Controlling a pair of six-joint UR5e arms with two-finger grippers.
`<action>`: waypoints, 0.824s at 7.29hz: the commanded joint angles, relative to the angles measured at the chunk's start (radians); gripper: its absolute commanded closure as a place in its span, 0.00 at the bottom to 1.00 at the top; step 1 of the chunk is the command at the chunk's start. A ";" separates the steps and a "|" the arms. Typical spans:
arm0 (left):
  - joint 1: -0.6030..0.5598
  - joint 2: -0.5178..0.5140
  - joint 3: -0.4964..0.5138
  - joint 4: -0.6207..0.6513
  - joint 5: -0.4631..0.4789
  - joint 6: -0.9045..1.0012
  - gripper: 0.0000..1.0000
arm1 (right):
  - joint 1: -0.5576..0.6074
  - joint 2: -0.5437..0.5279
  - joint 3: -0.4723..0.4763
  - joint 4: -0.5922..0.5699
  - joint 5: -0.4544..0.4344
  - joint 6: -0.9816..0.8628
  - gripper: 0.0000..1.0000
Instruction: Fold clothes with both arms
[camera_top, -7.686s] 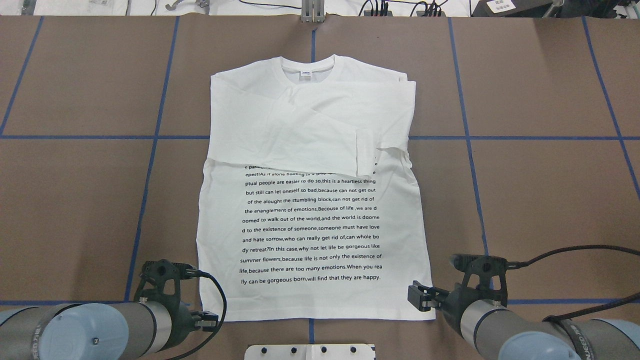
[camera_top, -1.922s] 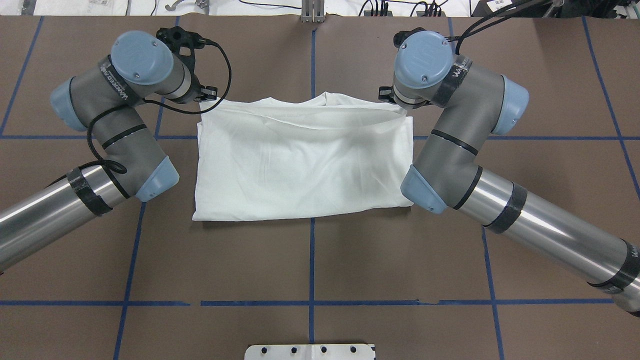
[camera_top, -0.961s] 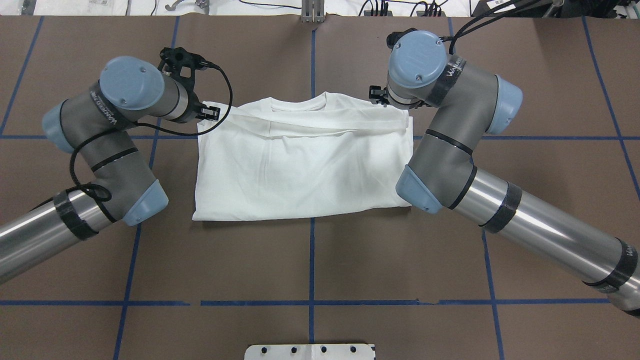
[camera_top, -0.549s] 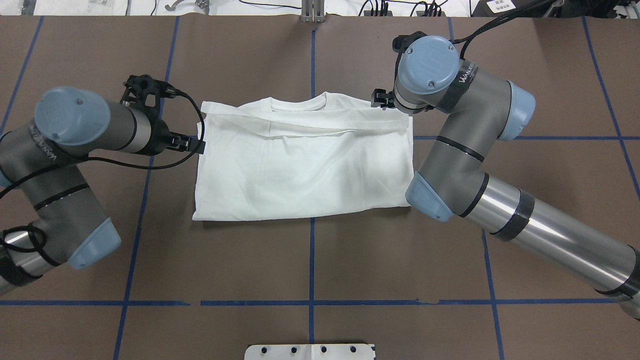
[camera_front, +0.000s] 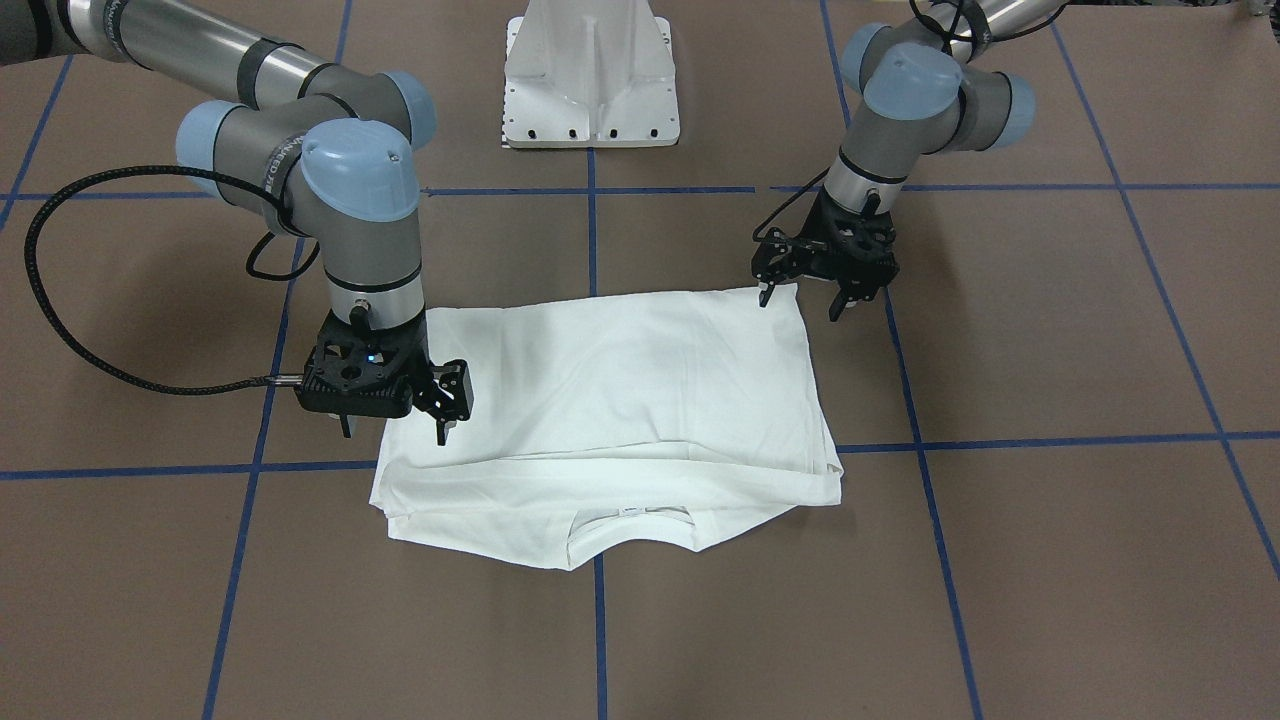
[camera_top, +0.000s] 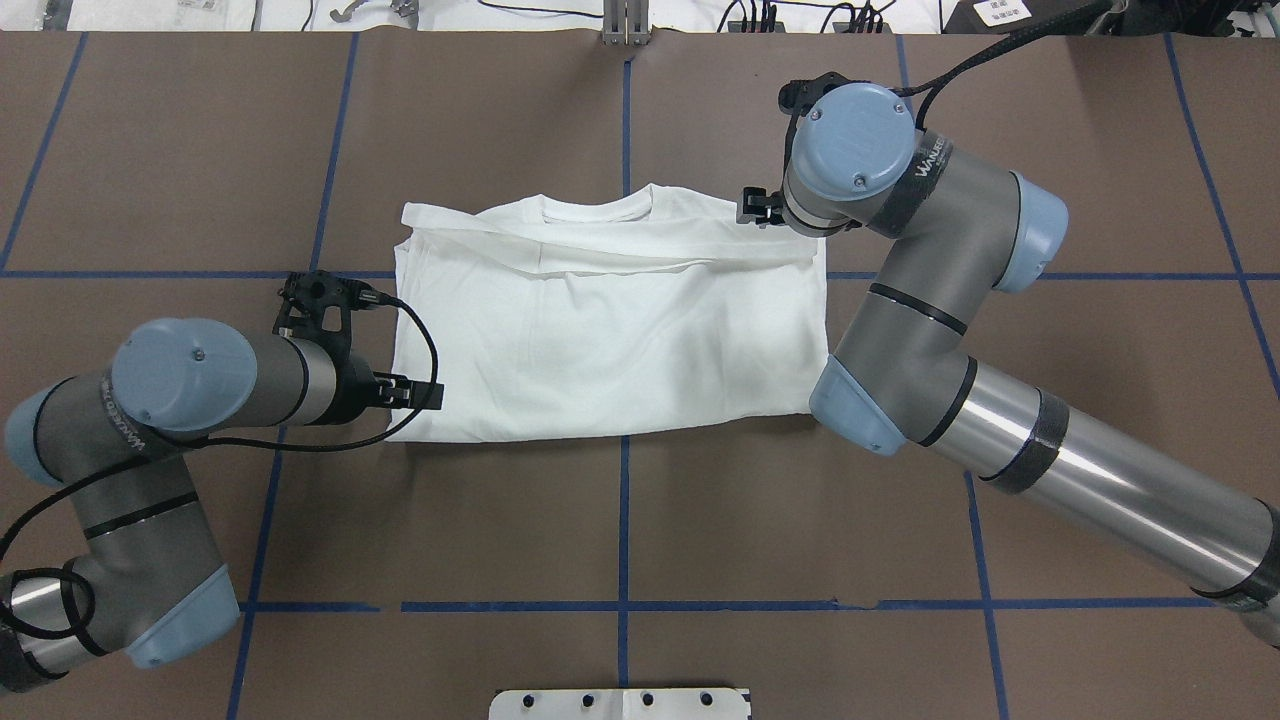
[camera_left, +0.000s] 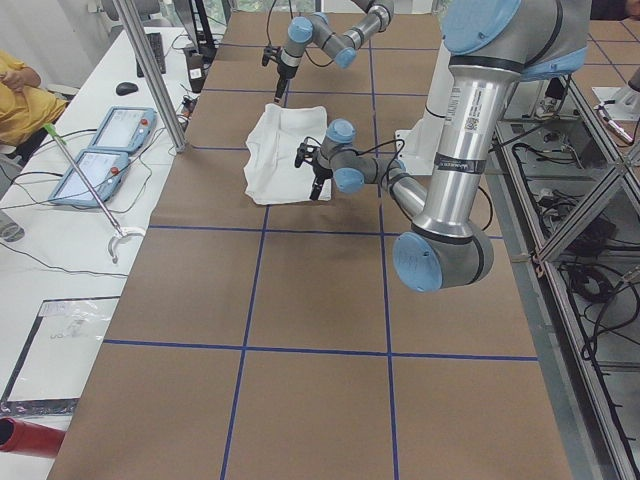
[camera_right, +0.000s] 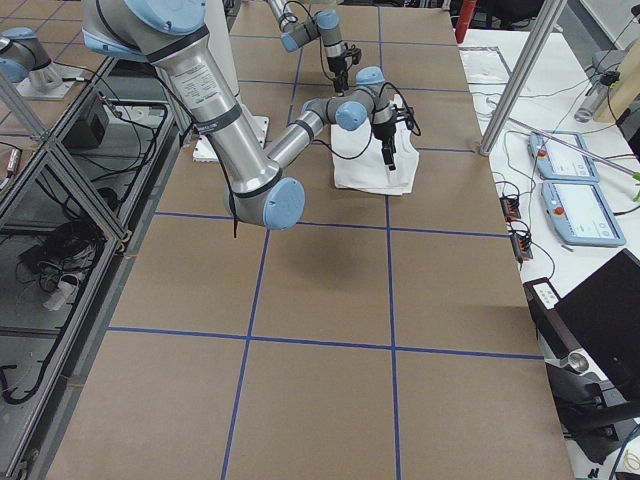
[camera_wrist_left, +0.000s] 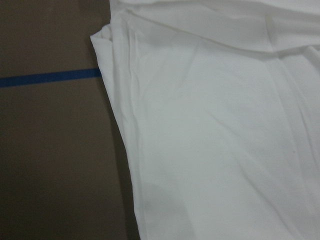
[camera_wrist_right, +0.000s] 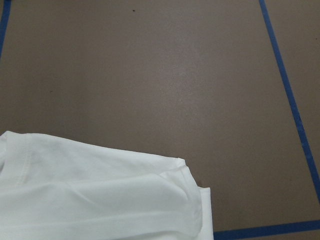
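The white T-shirt (camera_top: 610, 340) lies folded in half across the table, neckline (camera_top: 595, 205) at the far edge and printed text hidden inside. It shows in the front view (camera_front: 620, 400) and both wrist views (camera_wrist_left: 225, 150) (camera_wrist_right: 90, 200). My left gripper (camera_front: 800, 300) is open and empty, low over the shirt's near-left corner; it shows from overhead (camera_top: 420, 393). My right gripper (camera_front: 393, 430) is open and empty, just above the shirt's far-right corner; from overhead (camera_top: 755, 208) its wrist mostly covers it.
The white pedestal base (camera_front: 590, 70) stands at the robot's edge of the brown table. Blue tape lines (camera_top: 625, 520) cross the table. Teach pendants (camera_left: 100, 150) and cables lie on a side bench past the far edge, and a person in yellow (camera_left: 15, 95) sits there.
The shirt's hem was folded up to the neckline and released. My left gripper has drawn back along the shirt's left edge from the far corner to the near corner. My right gripper has barely moved since the release.
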 joint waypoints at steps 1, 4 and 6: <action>0.046 0.002 0.009 -0.001 0.034 -0.035 0.06 | -0.001 0.001 0.001 0.000 0.000 0.000 0.00; 0.077 0.008 0.013 -0.001 0.049 -0.069 0.30 | -0.004 0.003 0.001 0.000 -0.002 -0.001 0.00; 0.074 0.019 -0.003 -0.001 0.046 -0.069 1.00 | -0.006 0.009 -0.001 0.000 0.000 -0.001 0.00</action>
